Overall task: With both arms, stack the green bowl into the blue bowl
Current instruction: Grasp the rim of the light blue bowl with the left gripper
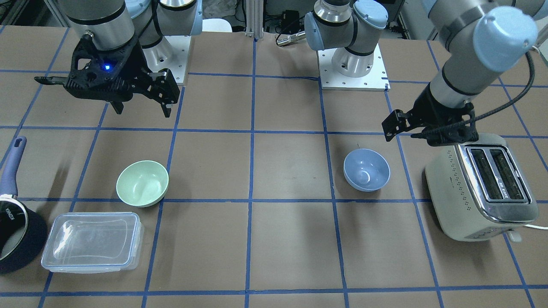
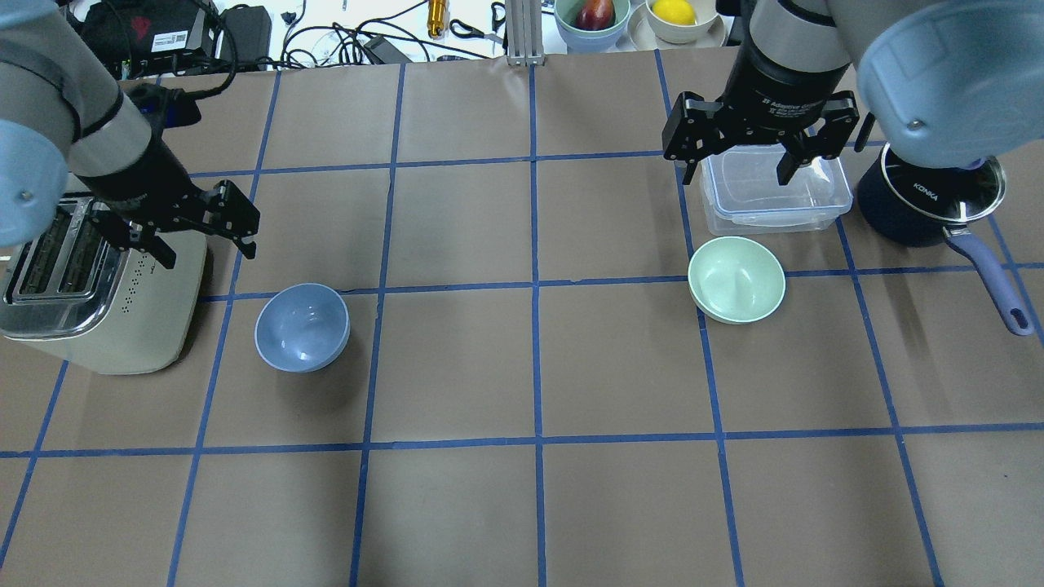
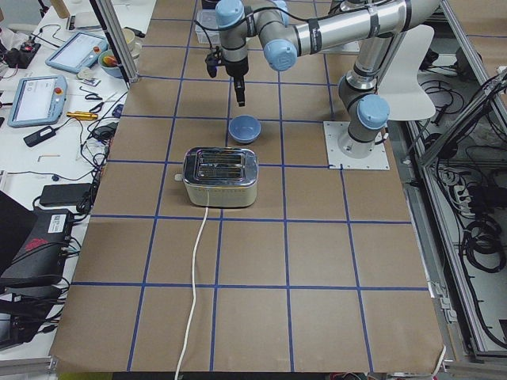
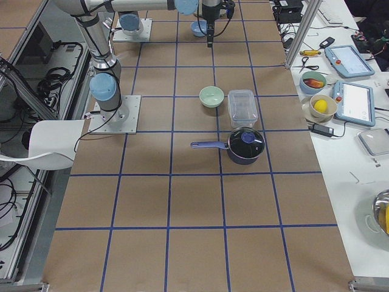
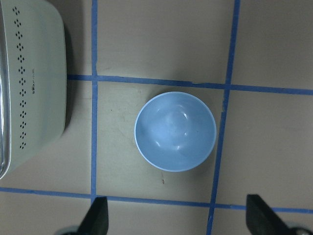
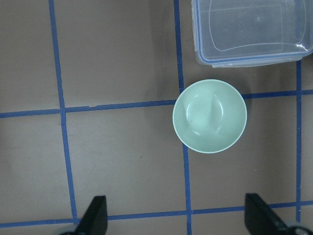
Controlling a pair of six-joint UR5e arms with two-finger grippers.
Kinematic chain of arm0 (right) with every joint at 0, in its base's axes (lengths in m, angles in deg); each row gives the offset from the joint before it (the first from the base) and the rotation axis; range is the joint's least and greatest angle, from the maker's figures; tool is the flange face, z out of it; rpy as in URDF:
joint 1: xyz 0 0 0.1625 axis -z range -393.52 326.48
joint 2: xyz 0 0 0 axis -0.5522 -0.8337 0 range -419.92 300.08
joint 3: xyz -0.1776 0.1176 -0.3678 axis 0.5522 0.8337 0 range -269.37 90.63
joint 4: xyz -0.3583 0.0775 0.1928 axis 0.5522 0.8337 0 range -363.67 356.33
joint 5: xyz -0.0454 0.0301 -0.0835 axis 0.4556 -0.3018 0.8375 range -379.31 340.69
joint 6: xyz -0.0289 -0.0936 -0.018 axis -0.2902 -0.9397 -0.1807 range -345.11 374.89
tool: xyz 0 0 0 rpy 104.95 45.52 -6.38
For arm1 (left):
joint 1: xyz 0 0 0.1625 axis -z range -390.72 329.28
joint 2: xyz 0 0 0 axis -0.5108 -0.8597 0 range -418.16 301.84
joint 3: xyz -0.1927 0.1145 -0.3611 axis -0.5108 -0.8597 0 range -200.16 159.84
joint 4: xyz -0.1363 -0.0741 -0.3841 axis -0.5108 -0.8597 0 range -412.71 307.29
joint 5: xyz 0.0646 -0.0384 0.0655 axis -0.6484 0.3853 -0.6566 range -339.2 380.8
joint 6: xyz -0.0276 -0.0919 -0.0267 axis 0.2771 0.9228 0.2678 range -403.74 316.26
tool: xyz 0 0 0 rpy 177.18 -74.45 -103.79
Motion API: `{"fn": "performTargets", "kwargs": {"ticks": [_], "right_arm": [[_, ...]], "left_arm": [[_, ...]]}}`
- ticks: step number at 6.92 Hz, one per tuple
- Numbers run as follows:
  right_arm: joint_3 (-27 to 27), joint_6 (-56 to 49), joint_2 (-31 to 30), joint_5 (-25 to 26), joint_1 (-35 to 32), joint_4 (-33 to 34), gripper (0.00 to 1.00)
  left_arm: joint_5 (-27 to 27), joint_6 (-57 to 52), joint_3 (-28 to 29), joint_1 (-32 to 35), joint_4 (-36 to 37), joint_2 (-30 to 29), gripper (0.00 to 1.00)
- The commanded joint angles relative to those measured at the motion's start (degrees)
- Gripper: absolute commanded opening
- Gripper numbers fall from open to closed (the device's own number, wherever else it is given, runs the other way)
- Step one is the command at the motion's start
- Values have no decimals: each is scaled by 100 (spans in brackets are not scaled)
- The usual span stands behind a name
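Note:
The pale green bowl stands upright and empty on the table; it also shows in the overhead view and the right wrist view. The pale blue bowl stands upright and empty about three grid squares away and shows in the left wrist view. My right gripper is open and empty, held above the table on the robot's side of the green bowl. My left gripper is open and empty, above the table near the blue bowl and the toaster.
A cream toaster lies beside the blue bowl, under my left arm. A clear lidded container and a dark navy saucepan with a long handle stand close to the green bowl. Bowls of fruit sit beyond the far edge.

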Motion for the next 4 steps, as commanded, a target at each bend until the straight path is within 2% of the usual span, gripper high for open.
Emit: {"fn": "performTargets", "kwargs": {"ticks": [1,2,4], "right_arm": [[4,0,7,-8,-5,-3,100],[4,0,16,1,-5,-3,100],[-4,0,25,1,-5,6,100]], "left_arm": [[7,-142,-1019,-96,1420,-453,100],[-2,-159,-1275,-105,1504,-586,100],[-11,-159,-1330,-192,1724,-849,100]]}}
